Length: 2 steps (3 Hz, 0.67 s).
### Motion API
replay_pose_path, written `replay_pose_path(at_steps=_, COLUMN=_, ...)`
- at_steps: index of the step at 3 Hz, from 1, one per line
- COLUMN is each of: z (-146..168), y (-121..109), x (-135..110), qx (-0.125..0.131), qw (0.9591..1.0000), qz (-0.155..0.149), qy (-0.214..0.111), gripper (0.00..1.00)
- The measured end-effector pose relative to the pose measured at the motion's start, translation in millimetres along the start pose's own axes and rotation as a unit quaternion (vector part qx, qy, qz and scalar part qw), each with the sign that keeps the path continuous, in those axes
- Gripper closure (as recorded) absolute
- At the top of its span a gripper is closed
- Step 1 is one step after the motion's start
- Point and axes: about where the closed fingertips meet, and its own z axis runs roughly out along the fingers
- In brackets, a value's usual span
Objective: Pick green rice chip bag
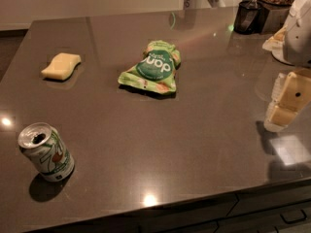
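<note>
The green rice chip bag (153,68) lies flat on the dark countertop (184,144), a little behind the middle. It is crumpled light-green foil with a dark green round logo and white letters facing up. My gripper (286,103) hangs at the right edge of the view, above the counter and well to the right of the bag, apart from it. Nothing shows in it. The white arm (301,30) rises behind it.
An opened silver-and-green soda can (46,152) stands at the front left. A yellow sponge (61,66) lies at the back left. Dark containers (250,16) stand at the back right. The counter's front edge (204,198) runs above drawers.
</note>
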Motion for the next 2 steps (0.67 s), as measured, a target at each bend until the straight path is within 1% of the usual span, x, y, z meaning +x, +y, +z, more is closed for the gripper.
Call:
replay_pose_path(at_steps=1, z=0.2, y=-0.9, x=-1.1, qx=0.002, qw=1.0000, qz=-0.003, qy=0.000, gripper=0.00)
replay_pose_path(at_steps=2, z=1.7, y=-5.4, x=-6.7, qx=0.013, qw=0.9998, qz=-0.017, qy=0.000, gripper=0.00)
